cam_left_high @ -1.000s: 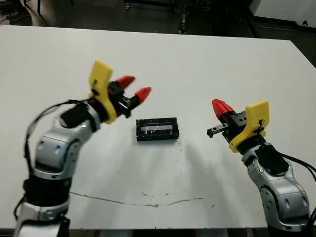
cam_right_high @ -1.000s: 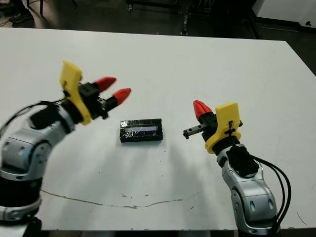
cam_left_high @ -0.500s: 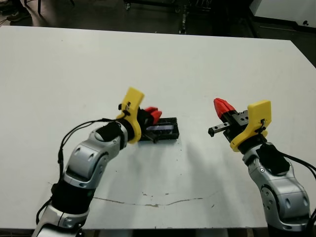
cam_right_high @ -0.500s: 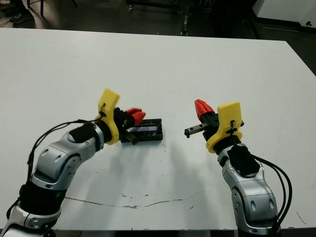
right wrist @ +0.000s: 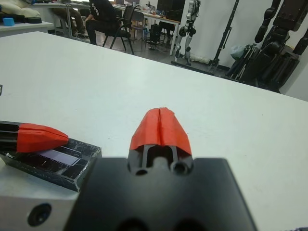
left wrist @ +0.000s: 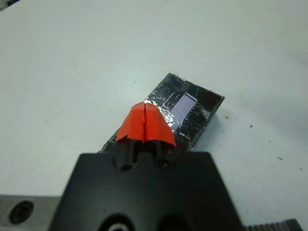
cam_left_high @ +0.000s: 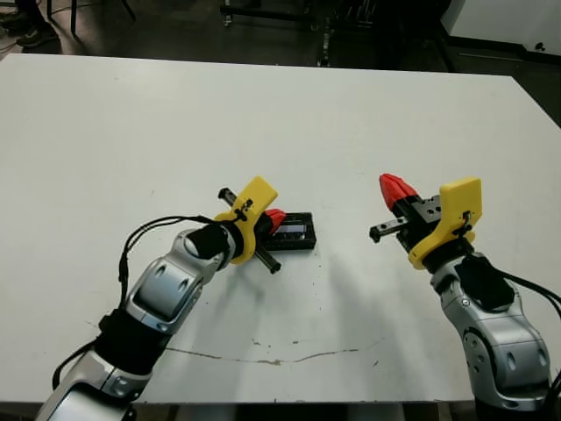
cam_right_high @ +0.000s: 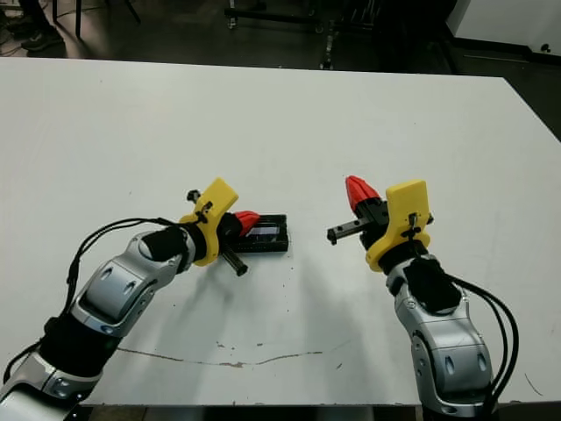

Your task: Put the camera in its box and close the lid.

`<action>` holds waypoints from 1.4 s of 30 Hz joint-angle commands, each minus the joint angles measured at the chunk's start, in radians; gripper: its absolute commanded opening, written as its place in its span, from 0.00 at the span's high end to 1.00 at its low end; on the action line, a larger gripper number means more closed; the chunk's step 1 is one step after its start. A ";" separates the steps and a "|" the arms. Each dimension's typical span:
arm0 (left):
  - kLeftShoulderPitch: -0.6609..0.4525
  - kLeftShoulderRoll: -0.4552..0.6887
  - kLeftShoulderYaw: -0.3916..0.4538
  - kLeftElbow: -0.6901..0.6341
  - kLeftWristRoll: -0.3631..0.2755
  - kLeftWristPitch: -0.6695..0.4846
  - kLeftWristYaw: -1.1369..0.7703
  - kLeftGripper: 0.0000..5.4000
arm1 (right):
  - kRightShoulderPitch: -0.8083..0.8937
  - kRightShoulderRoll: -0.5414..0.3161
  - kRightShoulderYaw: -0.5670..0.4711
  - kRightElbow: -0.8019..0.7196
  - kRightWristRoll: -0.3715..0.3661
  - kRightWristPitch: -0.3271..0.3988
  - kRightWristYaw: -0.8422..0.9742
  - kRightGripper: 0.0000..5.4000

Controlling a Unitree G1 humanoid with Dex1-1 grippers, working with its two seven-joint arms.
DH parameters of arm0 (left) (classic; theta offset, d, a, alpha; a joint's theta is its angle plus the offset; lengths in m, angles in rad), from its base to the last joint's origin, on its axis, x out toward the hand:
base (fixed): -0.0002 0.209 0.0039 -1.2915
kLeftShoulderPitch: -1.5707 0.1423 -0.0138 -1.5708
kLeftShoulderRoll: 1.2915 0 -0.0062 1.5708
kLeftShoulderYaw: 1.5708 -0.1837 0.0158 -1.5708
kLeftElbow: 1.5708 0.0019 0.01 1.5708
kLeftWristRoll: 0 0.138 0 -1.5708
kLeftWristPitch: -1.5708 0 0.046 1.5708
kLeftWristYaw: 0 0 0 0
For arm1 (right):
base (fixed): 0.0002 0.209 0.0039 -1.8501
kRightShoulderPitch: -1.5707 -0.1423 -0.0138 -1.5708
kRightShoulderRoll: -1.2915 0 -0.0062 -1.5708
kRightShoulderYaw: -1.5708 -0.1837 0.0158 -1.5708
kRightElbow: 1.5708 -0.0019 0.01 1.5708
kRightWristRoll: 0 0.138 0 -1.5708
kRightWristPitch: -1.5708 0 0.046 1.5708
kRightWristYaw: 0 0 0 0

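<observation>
The lid (cam_left_high: 294, 231), black with a shiny clear top, lies flat on the box (left wrist: 193, 138), which shows only as a black side wall beneath it, at the table's middle. A pale bluish patch (left wrist: 183, 103) shows through the lid's top; otherwise the camera is hidden. My left gripper (cam_left_high: 274, 219) is shut, and its red fingertips (left wrist: 146, 120) rest on the lid's left end. My right gripper (cam_left_high: 395, 188) hangs shut and empty above the table, a hand's width to the right of the box. In the right wrist view its tips (right wrist: 160, 120) point past the box's end.
The white table (cam_left_high: 263, 114) stretches wide around the box, with a thin cracked line (cam_left_high: 263, 360) near its front edge. Beyond the far edge is dark floor with stands. A person (right wrist: 102, 13) sits on a chair far behind the table.
My left arm swung down and right from above the table; its open fingers shut and came to rest on the lid's left end. The right arm has stayed put.
</observation>
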 commanded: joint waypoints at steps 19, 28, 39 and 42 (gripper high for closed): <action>0.195 -0.115 0.546 -0.391 -0.272 -0.138 0.196 1.00 | -0.001 0.030 -0.031 -0.004 0.023 -0.014 -0.024 1.00; 0.220 -0.152 0.643 -0.261 -0.223 -0.475 0.275 1.00 | -0.036 0.075 -0.050 0.018 0.007 -0.035 -0.091 1.00; 0.322 -0.224 0.591 -0.160 -0.146 -0.669 0.348 1.00 | -0.075 0.121 -0.050 0.084 -0.045 -0.126 -0.171 1.00; 0.323 -0.224 0.579 -0.159 -0.144 -0.672 0.357 1.00 | -0.081 0.125 -0.053 0.089 -0.043 -0.132 -0.173 1.00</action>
